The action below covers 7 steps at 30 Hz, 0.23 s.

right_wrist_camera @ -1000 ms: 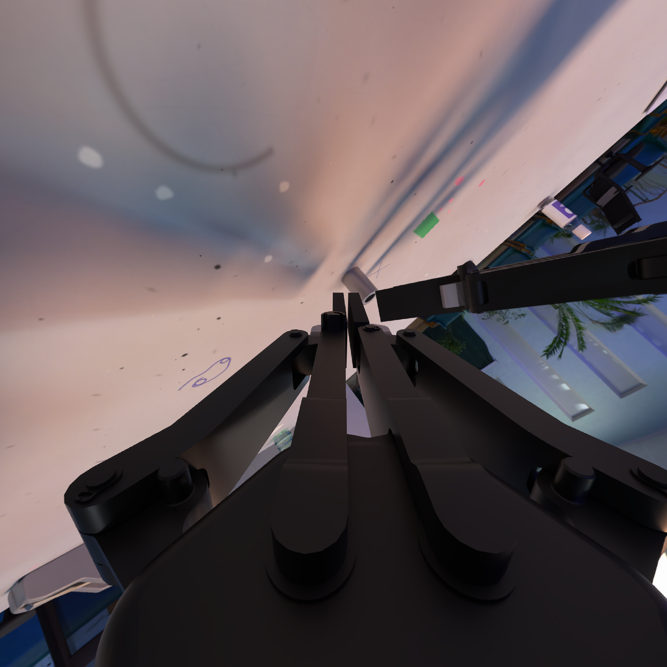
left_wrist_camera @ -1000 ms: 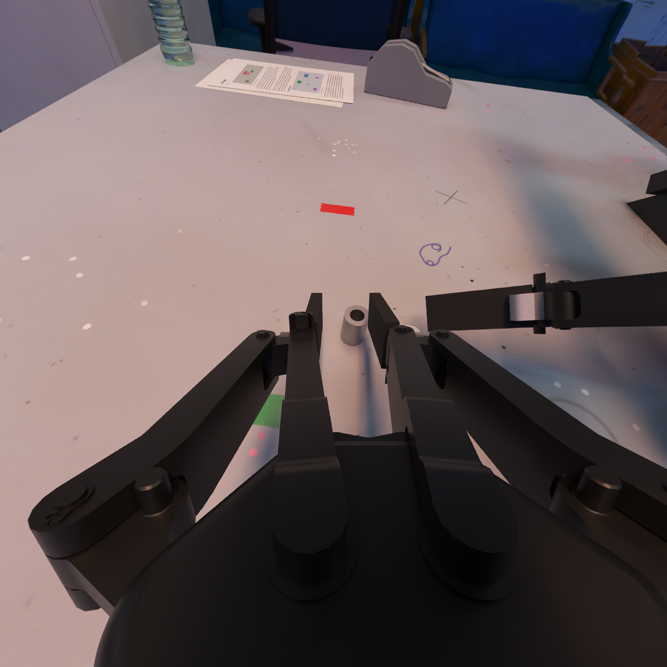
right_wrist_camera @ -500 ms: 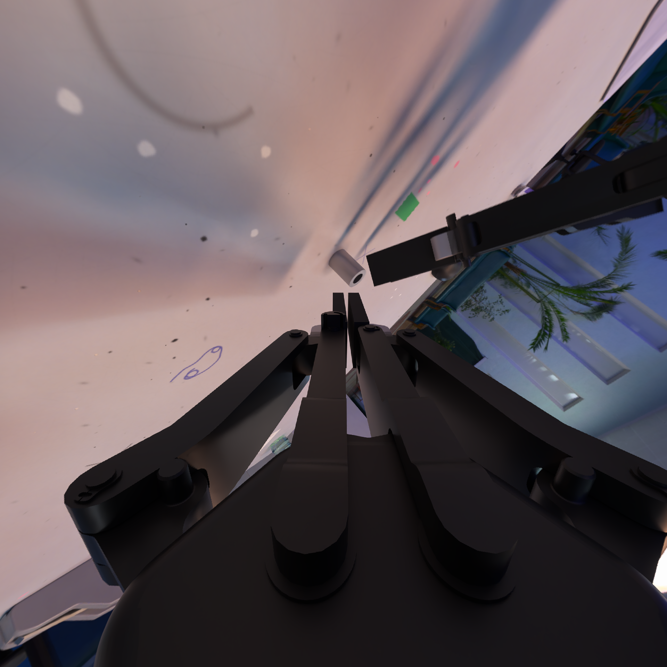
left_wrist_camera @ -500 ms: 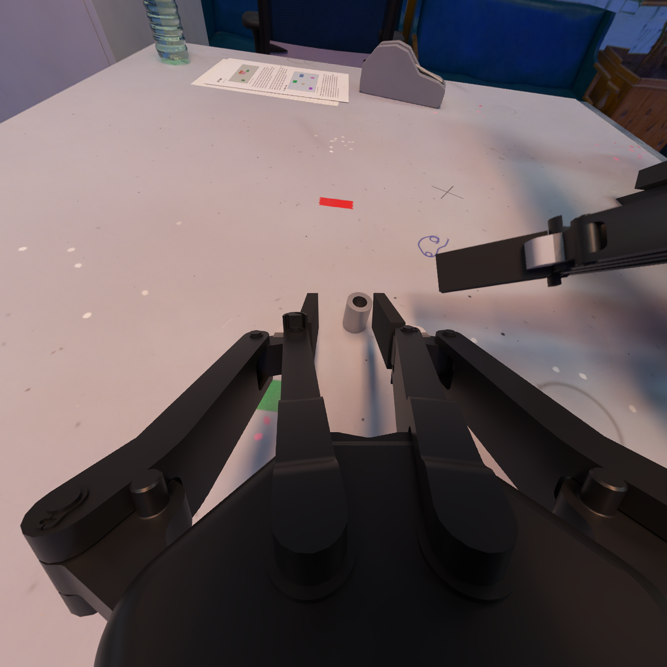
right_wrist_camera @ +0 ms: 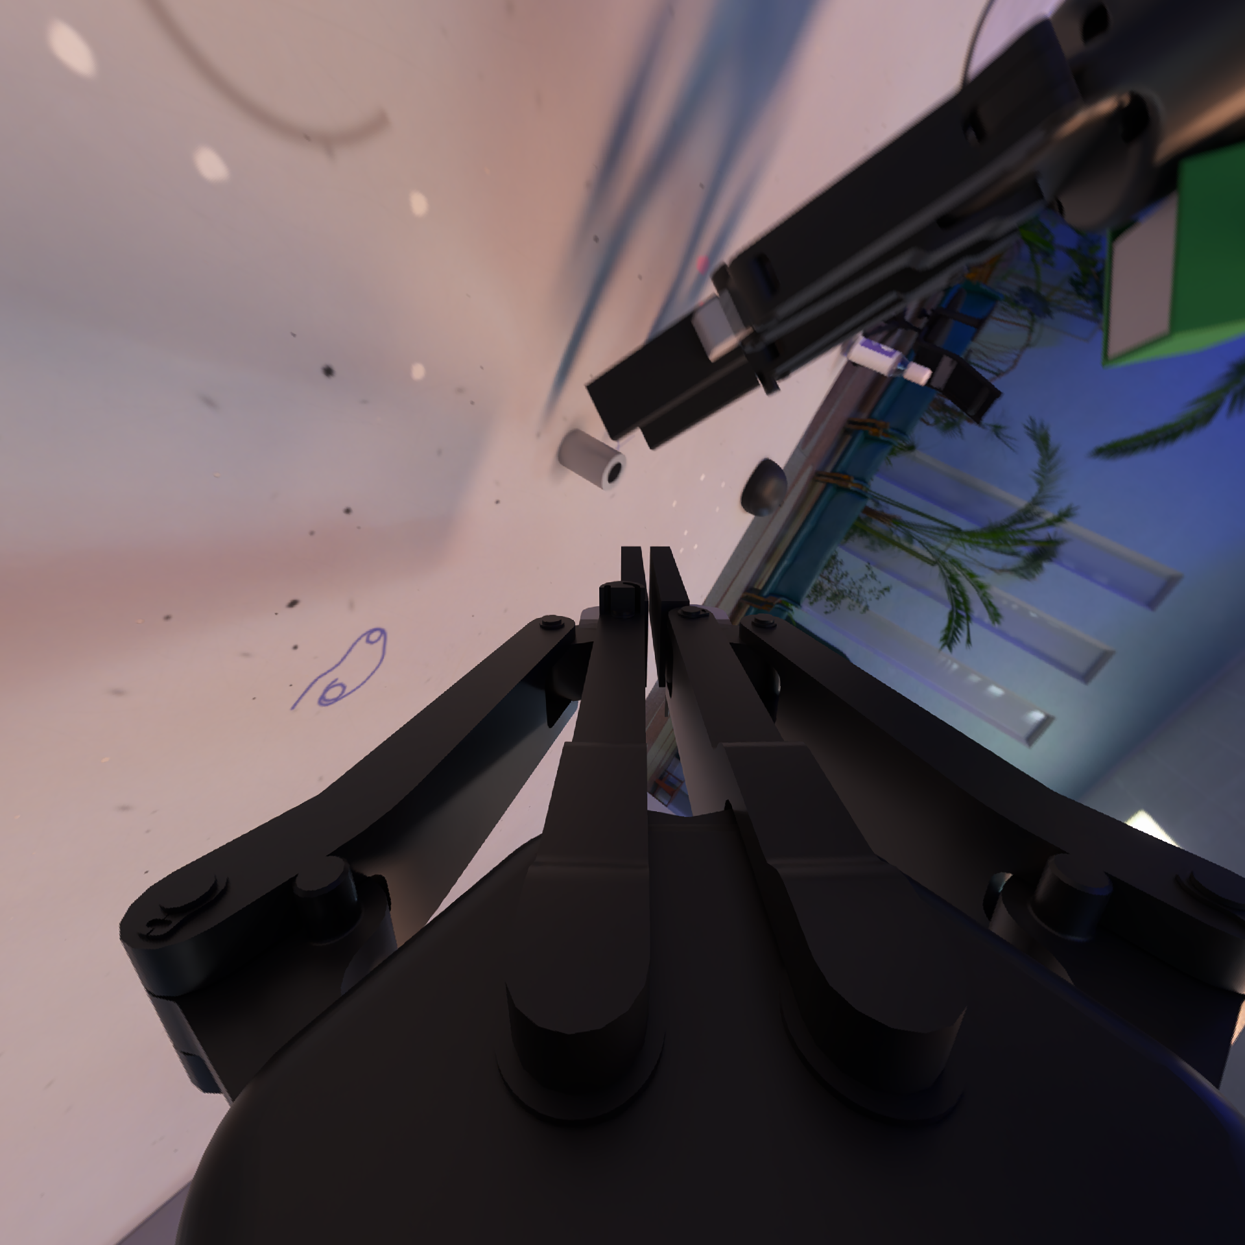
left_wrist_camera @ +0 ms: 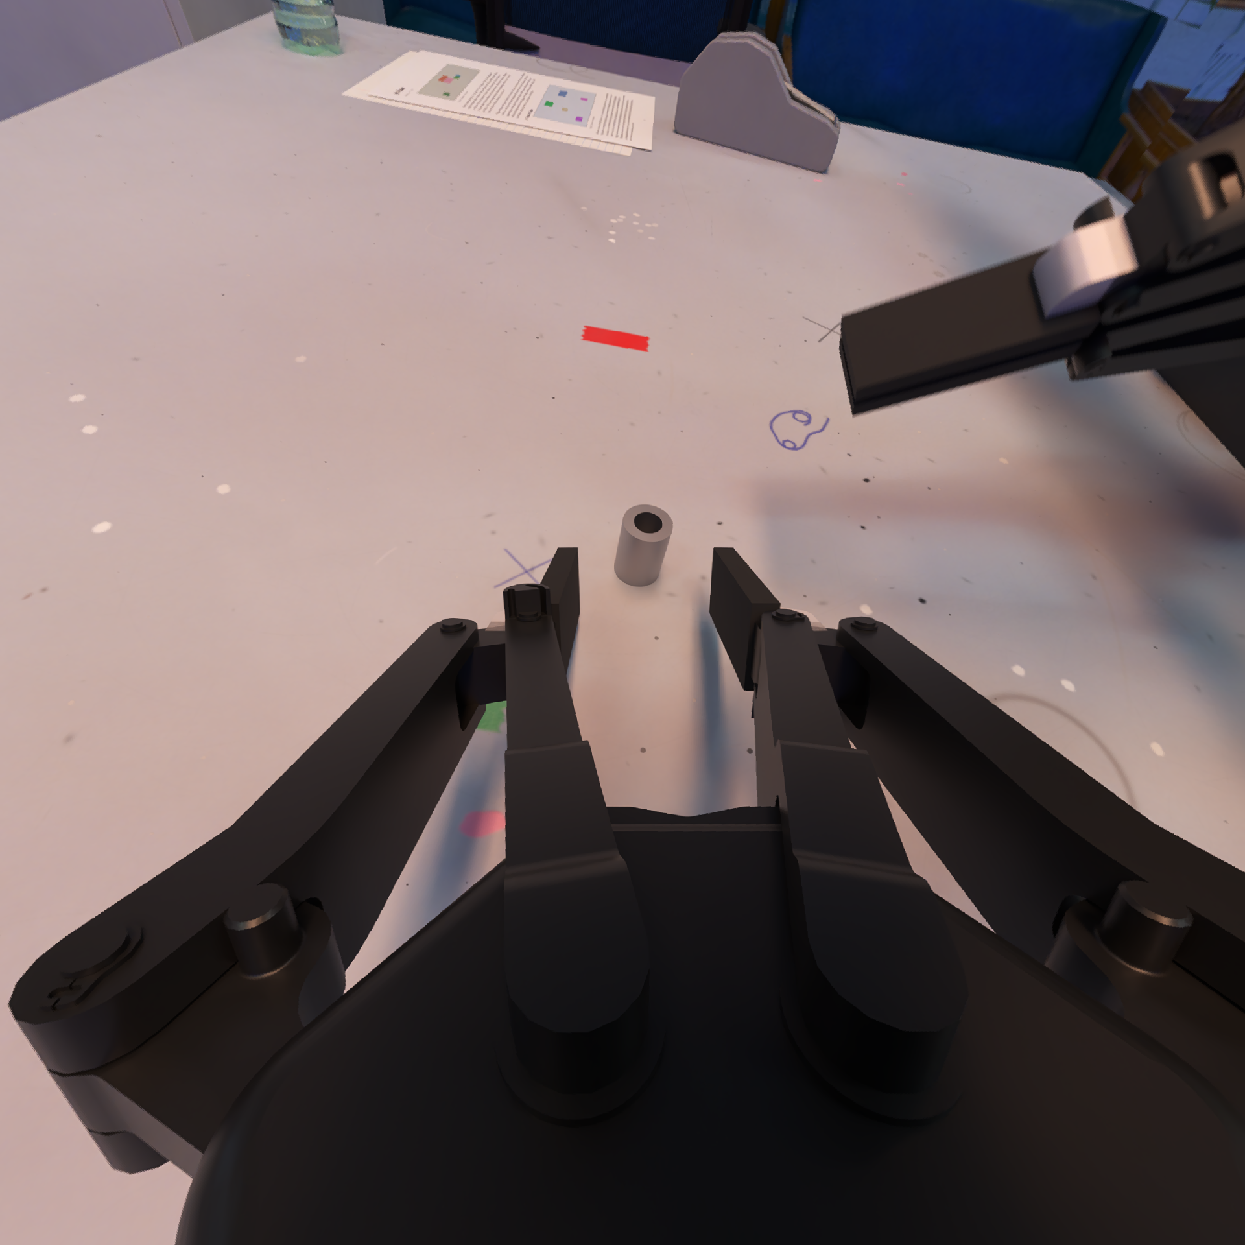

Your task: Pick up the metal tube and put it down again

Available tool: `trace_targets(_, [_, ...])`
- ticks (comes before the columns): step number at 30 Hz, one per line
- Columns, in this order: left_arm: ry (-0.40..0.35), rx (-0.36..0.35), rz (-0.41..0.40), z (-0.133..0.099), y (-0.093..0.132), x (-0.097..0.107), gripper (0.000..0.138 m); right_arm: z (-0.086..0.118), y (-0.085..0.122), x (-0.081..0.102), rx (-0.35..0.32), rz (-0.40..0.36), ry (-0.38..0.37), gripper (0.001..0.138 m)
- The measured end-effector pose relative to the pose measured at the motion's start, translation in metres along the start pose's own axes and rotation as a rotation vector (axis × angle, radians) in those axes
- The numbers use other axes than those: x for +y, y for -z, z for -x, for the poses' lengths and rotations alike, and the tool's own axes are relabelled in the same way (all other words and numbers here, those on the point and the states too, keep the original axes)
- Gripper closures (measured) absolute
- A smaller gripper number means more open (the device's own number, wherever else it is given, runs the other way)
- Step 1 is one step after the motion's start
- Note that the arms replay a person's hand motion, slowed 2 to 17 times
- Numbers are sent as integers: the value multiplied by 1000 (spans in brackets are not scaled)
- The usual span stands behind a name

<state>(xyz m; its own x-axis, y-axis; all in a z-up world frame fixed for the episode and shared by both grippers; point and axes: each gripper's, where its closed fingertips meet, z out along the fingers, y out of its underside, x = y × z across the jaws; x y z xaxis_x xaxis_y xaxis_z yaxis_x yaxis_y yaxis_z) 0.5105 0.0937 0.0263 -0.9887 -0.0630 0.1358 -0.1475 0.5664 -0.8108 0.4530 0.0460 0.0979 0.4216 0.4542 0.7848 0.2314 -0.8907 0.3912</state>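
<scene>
Grey metal tube (left_wrist_camera: pixel 643 546) stands upright on the tabletop (left_wrist_camera: pixel 337 337), bore facing up, long axis vertical. It touches neither hand. It sits just ahead of the left hand (left_wrist_camera: pixel 643 572), on the line between its two fingertips and a little past them, slightly nearer the left one. Left hand is spread, gap clearly wider than the tube, nothing held. Right hand (right_wrist_camera: pixel 647 559) has its fingers pressed together, only a sliver between them, nothing pinched; it hangs above the tabletop off to the tube's right, well apart from it. So the left hand is much the nearer. In the right wrist view the tube (right_wrist_camera: pixel 593 459) shows just beside the left hand's fingertips (right_wrist_camera: pixel 610 404). Judgement: tube looks free on the tabletop; whether it awaits the lift or is already set down can't be told from this alone. A regrasp would need a short advance, then closing across the tube's round side. Beyond it lie red tape (left_wrist_camera: pixel 615 338) and a blue scribble (left_wrist_camera: pixel 795 429).
</scene>
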Motion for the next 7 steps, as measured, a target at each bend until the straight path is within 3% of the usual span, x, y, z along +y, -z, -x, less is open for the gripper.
trace_targets(3, [2,-11,9,-2,-3,3,81,-1,1,13,24,8,-78,135])
trace_targets(7, [9,-32,12,-5,-8,4,72,3,-1,28,6,2,-248,135])
